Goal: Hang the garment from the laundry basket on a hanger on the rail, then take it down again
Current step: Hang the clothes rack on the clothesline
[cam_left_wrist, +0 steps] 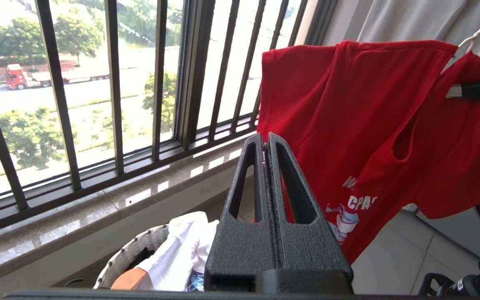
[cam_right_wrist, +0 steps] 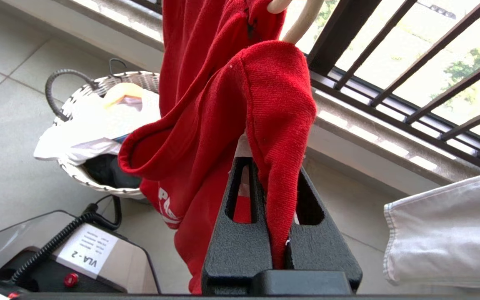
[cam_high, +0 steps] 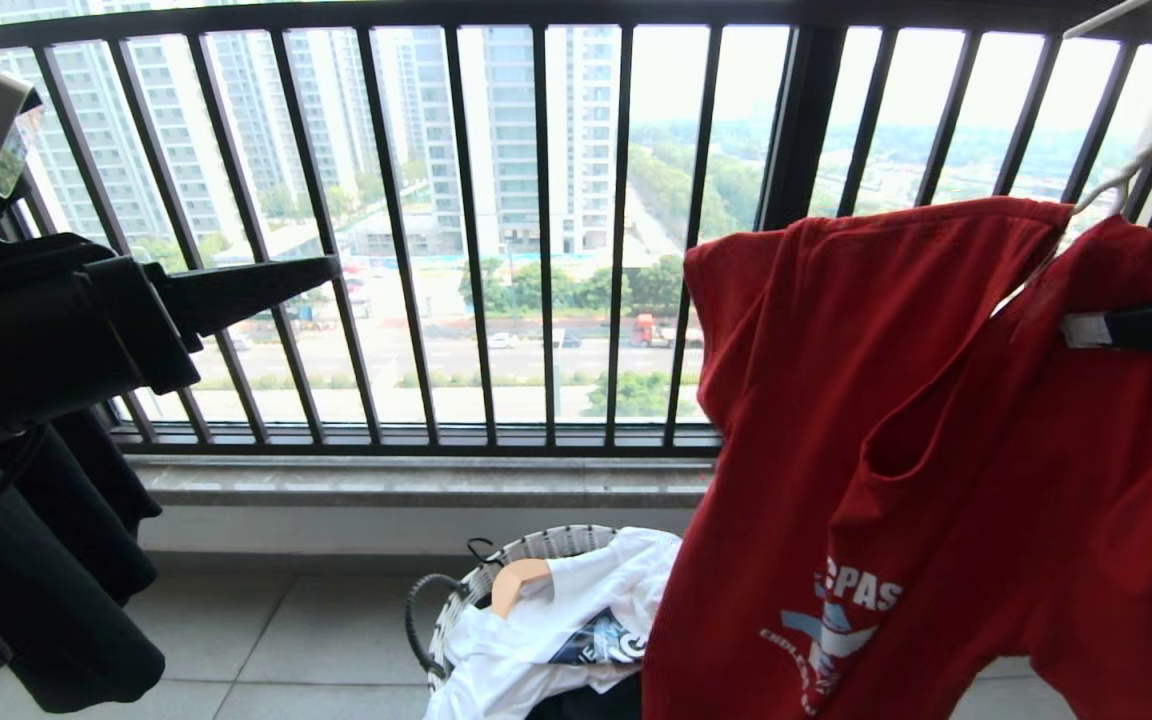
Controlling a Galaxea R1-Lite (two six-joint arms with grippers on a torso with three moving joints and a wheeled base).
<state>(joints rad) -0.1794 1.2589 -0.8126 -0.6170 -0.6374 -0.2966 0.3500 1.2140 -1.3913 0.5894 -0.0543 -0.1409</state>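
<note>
Clearly the shirt [cam_high: 936, 420] is hanging limp and light (soft knit), right claw [cam_right_wrist: 279, 183] pinching its shoulder fold, left claw [cam_left_wrist: 266, 143] clenched empty.

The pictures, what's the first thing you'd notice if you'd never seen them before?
The big red T-shirt on the right, draped on a thin white hanger, with the right gripper pinching its cloth. Behind it, black window bars with tall buildings outside. On the floor below, a round white basket stuffed with white clothes, and the left gripper shut and empty nearby.
</note>
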